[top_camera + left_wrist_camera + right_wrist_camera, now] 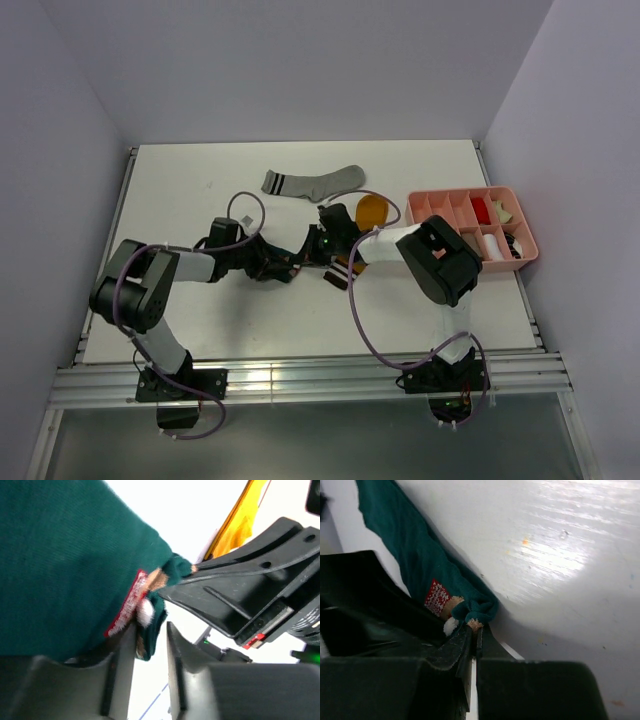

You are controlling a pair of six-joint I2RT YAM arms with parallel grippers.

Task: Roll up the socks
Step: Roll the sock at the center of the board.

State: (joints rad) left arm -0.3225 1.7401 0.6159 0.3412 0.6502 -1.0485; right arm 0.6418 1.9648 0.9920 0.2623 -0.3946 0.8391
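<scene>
Though hidden overhead, the teal sock [415, 565] is pinched by right fingers [535, 690].

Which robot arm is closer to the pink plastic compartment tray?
Right. The right arm bends just beside the pink plastic tray; the left arm is far across the table.

Edge of teal sock [415, 565] tight between fingers of right hand [475, 630]

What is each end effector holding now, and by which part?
Right end effector: shut on the teal sock, at its folded edge beside the red-white print. Left end effector: nothing.
</scene>
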